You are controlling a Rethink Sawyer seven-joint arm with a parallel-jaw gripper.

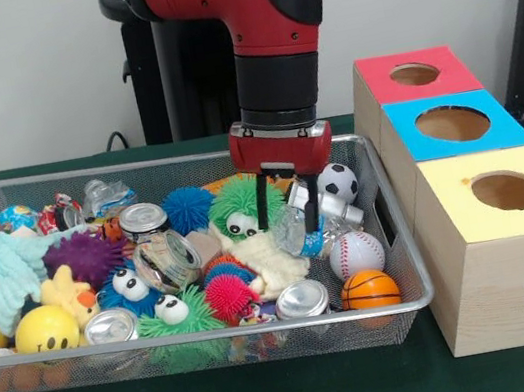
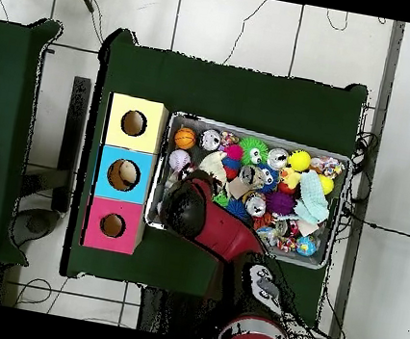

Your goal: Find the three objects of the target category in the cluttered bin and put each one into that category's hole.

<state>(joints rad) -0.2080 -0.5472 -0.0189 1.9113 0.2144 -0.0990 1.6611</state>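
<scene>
A wire mesh bin (image 1: pixel 216 338) holds a heap of toys and containers. My gripper (image 1: pixel 285 207) hangs low over its left-middle part, open, its fingers spread. A crumpled clear plastic bottle (image 1: pixel 301 233) lies right below, against the left finger. A green fuzzy toy with eyes (image 1: pixel 232 211) sits just right of the right finger. Left of the gripper lie a soccer ball (image 1: pixel 339 182), a baseball (image 1: pixel 357 252) and a basketball (image 1: pixel 369 289). Three boxes with round holes stand beside the bin: red (image 1: pixel 415 74), blue (image 1: pixel 452 124), yellow (image 1: pixel 506 191). In the overhead view the arm (image 2: pixel 202 218) hides the gripper.
Silver cans (image 1: pixel 302 299) (image 1: pixel 111 327), a glass jar (image 1: pixel 165 262), spiky rubber balls (image 1: pixel 83 258), a yellow smiley ball (image 1: pixel 46 329) and a pale green cloth (image 1: pixel 3 272) crowd the bin. The bin's left wall stands close to the boxes.
</scene>
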